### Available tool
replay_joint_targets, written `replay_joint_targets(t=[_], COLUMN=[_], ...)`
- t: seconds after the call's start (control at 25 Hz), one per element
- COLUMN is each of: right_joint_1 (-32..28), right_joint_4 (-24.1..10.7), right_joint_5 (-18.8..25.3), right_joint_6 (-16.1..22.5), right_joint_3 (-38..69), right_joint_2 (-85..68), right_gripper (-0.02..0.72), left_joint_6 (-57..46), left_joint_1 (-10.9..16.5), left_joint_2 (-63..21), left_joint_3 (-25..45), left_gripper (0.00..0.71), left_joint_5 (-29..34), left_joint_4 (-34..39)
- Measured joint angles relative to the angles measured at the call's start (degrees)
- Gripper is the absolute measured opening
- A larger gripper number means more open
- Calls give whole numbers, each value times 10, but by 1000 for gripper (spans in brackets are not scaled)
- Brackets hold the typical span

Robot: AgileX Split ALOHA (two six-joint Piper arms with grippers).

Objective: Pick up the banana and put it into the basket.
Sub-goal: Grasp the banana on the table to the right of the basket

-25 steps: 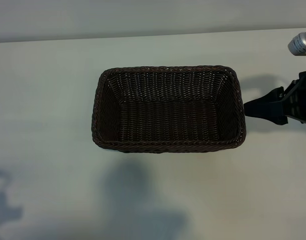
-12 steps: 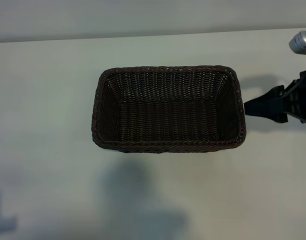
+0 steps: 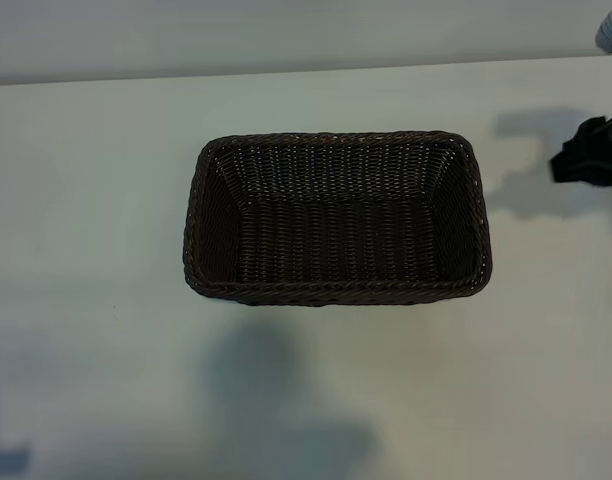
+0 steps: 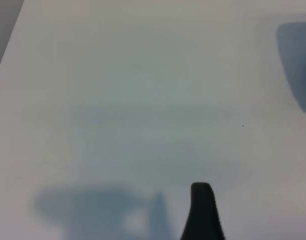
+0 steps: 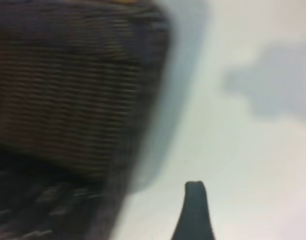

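Item 1, left claw (image 4: 202,214): out of the exterior view. Only its shadow (image 3: 1,462) shows there, now shrunk into the near corner, and this arm is now still. In its own wrist view one dark finger is seen over bare table (image 3: 86,200). Jaws spread, holding nothing.

Item 2, basket (image 3: 336,296): unmoved, upright, between my two claws, nearer the right one. Woven floor bare and no fruit inside.

Item 3, right claw (image 3: 589,160): a moment ago its tip sat just beside the basket's short end. It has since drawn off toward the far outer edge and now stands apart from the rim. Jaws spread, nothing between them. In its wrist view the basket's corner lies ahead and to one side.

Item 4, banana: likely the yellow sliver at the exterior view's right edge, beside the right claw.

Assessment: nothing picked up and nothing delivered. The right claw's retreat reads to me as a turn toward fruit lying beyond that edge. The task is at its start.
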Motion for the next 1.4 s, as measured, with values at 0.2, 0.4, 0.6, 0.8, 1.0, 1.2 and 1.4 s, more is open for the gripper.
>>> replay_joint_targets(t=[0.2,0.4,0.6,0.8,1.0,1.2,1.4], right_joint_1=[0,-8,-56,-90,-89,-89,-89], right_joint_4=[-179,-250,-252,-228,-211,-220,-225], right_joint_5=[12,20,19,19,19,12,-4], right_joint_6=[137,188,190,159,141,142,151], right_joint_3=[-62,-86,-89,-89,-90,-90,-90], right_joint_2=[63,103,134,161,184,212,245], right_gripper=[581,581,581,581,581,581,581], left_joint_6=[0,-1,-1,-1,-1,-1,-1], left_joint_1=[0,0,0,0,0,0,0], left_joint_2=[0,0,0,0,0,0,0], left_joint_3=[0,0,0,0,0,0,0], left_gripper=[558,558,558,558,558,558,558], left_joint_5=[0,0,0,0,0,0,0], left_joint_4=[0,0,0,0,0,0,0])
